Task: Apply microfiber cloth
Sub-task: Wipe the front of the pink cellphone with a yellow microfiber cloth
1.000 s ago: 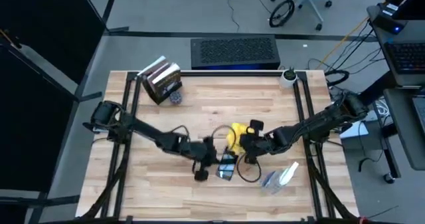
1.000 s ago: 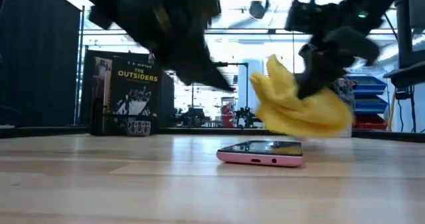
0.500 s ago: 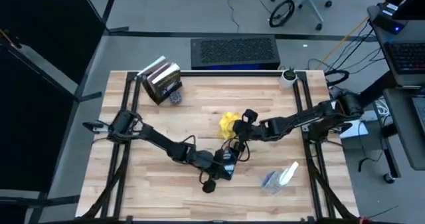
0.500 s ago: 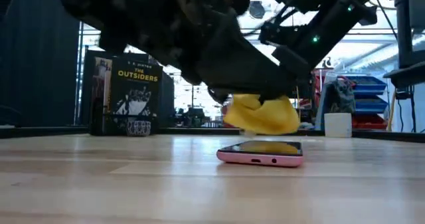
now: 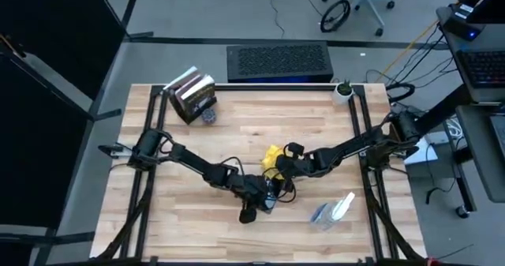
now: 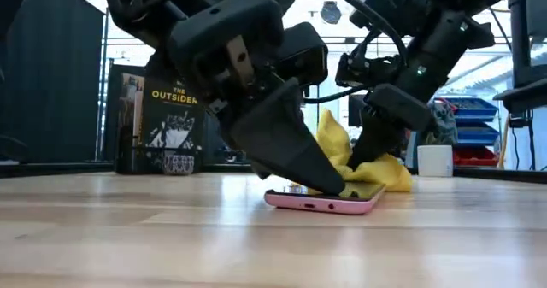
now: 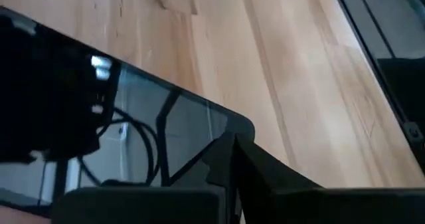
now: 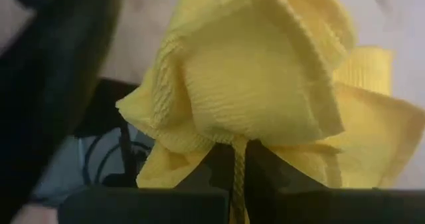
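Your right pincer (image 6: 363,164) pinches the cloth (image 6: 363,164), bunched and resting on the phone (image 6: 320,201) mid-tabletop (image 5: 205,132). Your left pincer (image 6: 329,184) presses on the phone beside it; its fingers look pressed together.

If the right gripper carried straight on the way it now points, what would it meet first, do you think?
Probably the phone: the right gripper, shut on the yellow cloth, points down at its screen, with the cloth already touching it.
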`<control>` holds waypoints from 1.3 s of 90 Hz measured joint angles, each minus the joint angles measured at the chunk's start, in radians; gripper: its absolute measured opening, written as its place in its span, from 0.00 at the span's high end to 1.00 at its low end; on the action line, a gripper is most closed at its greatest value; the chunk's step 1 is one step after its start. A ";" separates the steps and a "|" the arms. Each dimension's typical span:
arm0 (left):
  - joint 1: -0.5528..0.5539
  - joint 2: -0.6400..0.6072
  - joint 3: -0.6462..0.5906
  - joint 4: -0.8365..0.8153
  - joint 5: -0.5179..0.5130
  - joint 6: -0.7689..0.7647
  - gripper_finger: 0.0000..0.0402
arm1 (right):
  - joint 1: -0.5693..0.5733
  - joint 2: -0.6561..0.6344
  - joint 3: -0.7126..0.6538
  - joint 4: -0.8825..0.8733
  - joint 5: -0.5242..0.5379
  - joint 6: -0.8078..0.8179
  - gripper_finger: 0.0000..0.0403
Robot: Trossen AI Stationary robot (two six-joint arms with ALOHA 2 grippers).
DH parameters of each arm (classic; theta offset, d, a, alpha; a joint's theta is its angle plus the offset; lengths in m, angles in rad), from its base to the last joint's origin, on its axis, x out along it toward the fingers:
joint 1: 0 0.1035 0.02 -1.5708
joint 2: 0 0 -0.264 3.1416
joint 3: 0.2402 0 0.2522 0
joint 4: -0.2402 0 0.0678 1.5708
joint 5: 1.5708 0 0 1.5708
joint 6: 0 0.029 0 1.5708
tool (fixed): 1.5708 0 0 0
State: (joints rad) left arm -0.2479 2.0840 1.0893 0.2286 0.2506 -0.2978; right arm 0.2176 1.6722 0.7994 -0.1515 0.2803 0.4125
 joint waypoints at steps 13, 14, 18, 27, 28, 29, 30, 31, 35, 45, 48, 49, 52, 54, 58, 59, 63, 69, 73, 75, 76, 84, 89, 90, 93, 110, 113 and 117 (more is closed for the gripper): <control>0.011 -0.046 -0.002 -0.113 0.012 0.027 0.99 | 0.040 0.000 0.000 -0.005 -0.018 0.053 1.00; 0.013 -0.052 -0.003 -0.124 0.013 0.029 0.99 | 0.043 0.000 0.000 -0.006 -0.018 0.058 1.00; 0.018 -0.074 -0.004 -0.174 0.014 0.047 0.99 | 0.056 0.000 0.000 -0.008 -0.018 0.076 1.00; 0.030 -0.130 -0.008 -0.282 -0.007 0.095 0.99 | 0.080 0.000 0.000 -0.010 -0.018 0.115 1.00; 0.031 -0.135 -0.008 -0.298 -0.014 0.100 0.99 | 0.083 0.000 0.000 -0.010 -0.019 0.120 1.00; 0.033 -0.140 -0.008 -0.314 -0.022 0.105 0.99 | 0.085 0.000 0.000 -0.010 -0.021 0.125 1.00; 0.035 -0.145 -0.009 -0.328 -0.030 0.111 0.99 | 0.087 0.000 0.000 -0.011 -0.025 0.128 1.00; 0.037 -0.150 -0.009 -0.339 -0.037 0.117 0.99 | 0.089 0.000 0.000 -0.011 -0.029 0.131 1.00; 0.044 -0.171 -0.010 -0.385 -0.070 0.132 0.99 | 0.096 0.000 0.000 -0.012 -0.042 0.144 1.00; 0.064 -0.216 -0.010 -0.511 -0.191 0.154 0.99 | 0.115 -0.002 0.000 -0.012 -0.055 0.156 1.00; 0.066 -0.227 -0.010 -0.529 -0.216 0.153 0.99 | 0.121 -0.007 0.000 -0.013 -0.052 0.153 1.00; 0.066 -0.231 -0.010 -0.535 -0.224 0.152 0.99 | 0.122 -0.008 0.001 -0.014 -0.051 0.152 1.00; 0.067 -0.243 -0.011 -0.554 -0.240 0.150 0.99 | 0.124 -0.014 0.004 -0.019 -0.042 0.145 1.00; 0.067 -0.251 -0.012 -0.560 -0.249 0.150 0.99 | 0.125 -0.020 0.008 -0.023 -0.031 0.139 1.00; 0.065 -0.271 -0.012 -0.562 -0.257 0.149 0.99 | 0.125 -0.034 0.015 -0.023 -0.013 0.124 1.00; 0.063 -0.276 -0.012 -0.562 -0.260 0.148 0.99 | 0.125 -0.037 0.017 -0.024 -0.008 0.122 1.00; 0.056 -0.292 -0.012 -0.554 -0.277 0.147 0.99 | 0.123 -0.051 0.027 -0.028 0.014 0.105 1.00; 0.041 -0.321 -0.011 -0.562 -0.325 0.151 0.99 | 0.121 -0.065 0.047 -0.025 0.054 0.074 1.00; 0.035 -0.334 -0.011 -0.562 -0.359 0.162 0.99 | 0.121 -0.070 0.059 -0.019 0.071 0.049 1.00; 0.032 -0.340 -0.011 -0.560 -0.371 0.175 0.99 | 0.121 -0.072 0.063 -0.009 0.079 0.036 1.00; 0.030 -0.345 -0.013 -0.557 -0.375 0.179 0.99 | 0.121 -0.072 0.065 -0.002 0.081 0.028 1.00; 0.021 -0.376 -0.051 -0.522 -0.385 0.222 0.99 | 0.115 -0.071 0.072 0.093 0.082 -0.016 1.00; 0.015 -0.407 -0.109 -0.447 -0.386 0.233 0.99 | 0.110 -0.066 0.072 0.155 0.081 -0.025 1.00; 0.014 -0.413 -0.124 -0.434 -0.386 0.233 0.99 | 0.109 -0.065 0.072 0.166 0.081 -0.026 1.00; 0.013 -0.432 -0.174 -0.383 -0.385 0.232 0.99 | 0.109 -0.064 0.072 0.191 0.081 -0.029 1.00; 0.033 -0.482 -0.473 0.172 -0.306 0.229 0.99 | 0.091 -0.048 0.073 0.283 0.076 -0.040 1.00; 0.042 -0.474 -0.505 0.241 -0.254 0.233 0.99 | 0.083 -0.032 0.073 0.298 0.071 -0.040 1.00; 0.051 -0.458 -0.533 0.313 -0.204 0.234 0.99 | 0.070 0.000 0.073 0.336 0.054 -0.040 1.00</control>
State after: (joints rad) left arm -0.1964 1.6265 0.5560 0.5412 0.0469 -0.0643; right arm 0.2878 1.6722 0.8722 0.1841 0.3340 0.3725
